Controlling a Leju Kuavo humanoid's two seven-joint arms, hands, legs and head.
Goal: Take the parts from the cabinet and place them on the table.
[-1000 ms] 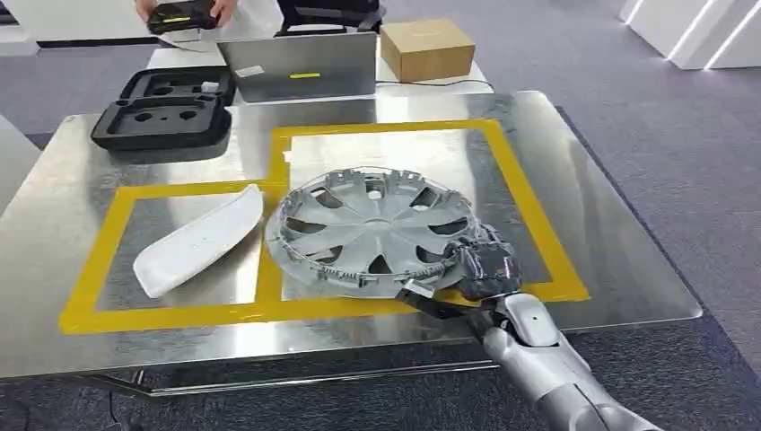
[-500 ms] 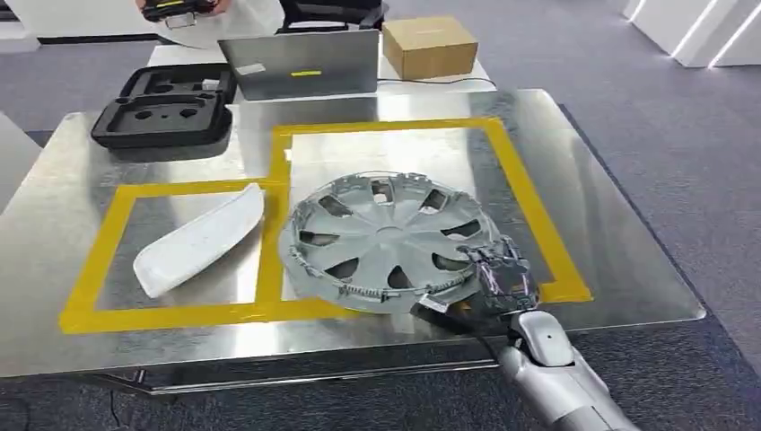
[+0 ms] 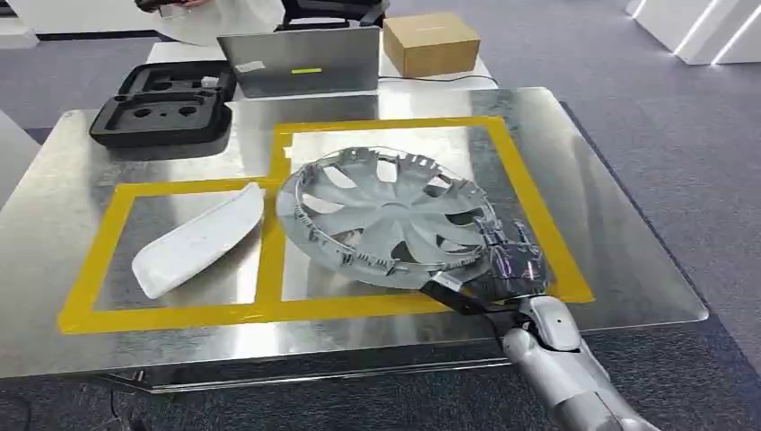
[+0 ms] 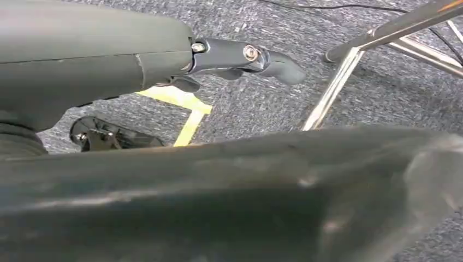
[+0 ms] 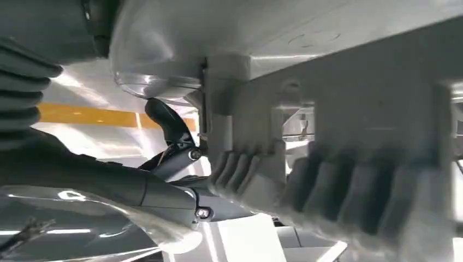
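Now right hand (image 3: pixel 510 266) gripping tilted hubcap (image 3: pixel 386 215) rim, above table (image 3: pixel 592 189)

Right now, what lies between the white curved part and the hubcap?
In the head view, a yellow tape line on the metal table separates the white curved part from the hubcap.

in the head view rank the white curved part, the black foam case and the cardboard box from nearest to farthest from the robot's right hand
From the right hand, which holds the hubcap:
1. White curved part, across the table on the left, in the yellow outline.
2. Cardboard box, beyond the table's far edge.
3. Black foam case, far left corner.
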